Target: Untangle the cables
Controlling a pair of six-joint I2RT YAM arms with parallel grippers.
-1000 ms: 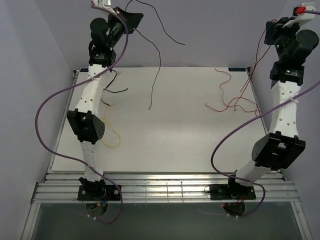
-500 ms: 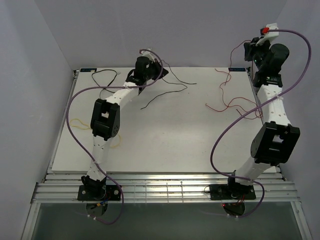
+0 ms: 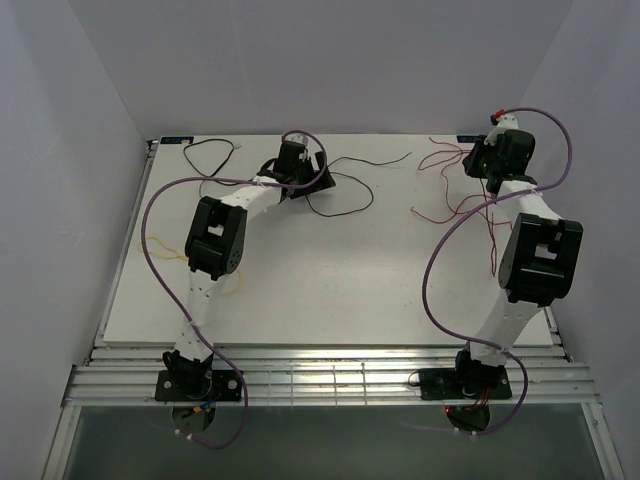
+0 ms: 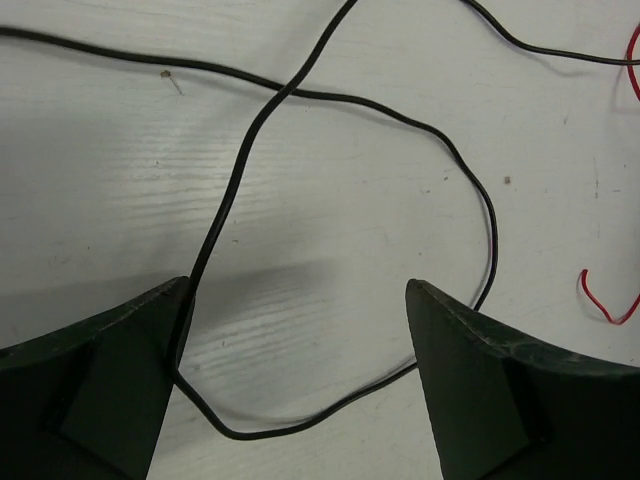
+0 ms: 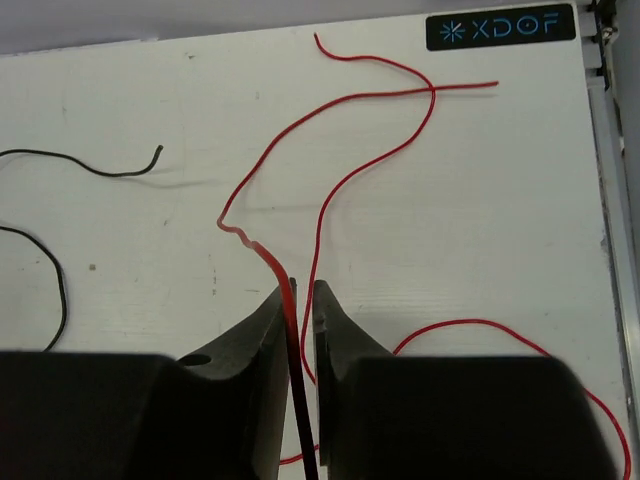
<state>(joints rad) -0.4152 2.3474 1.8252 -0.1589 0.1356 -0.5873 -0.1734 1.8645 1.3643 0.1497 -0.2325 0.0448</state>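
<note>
Evidently the counter (image 3: 330, 290) now carries everything but the held-up part of the red cable: both hands have dropped from their raised positions to its far side, so the black cable (image 4: 285, 90) sprawls far-centre and the red cable (image 5: 432, 93) far-right, well apart. Your left hand (image 4: 300, 290) stands released, fingers spread astride a black loop that crosses itself, while your right hand (image 5: 303, 290) is clenched on the red cable. A yellow cable (image 3: 158, 243) lies near the left edge, partly behind the left arm (image 3: 215, 240); those self-crossings look like the remaining obstacle.
</note>
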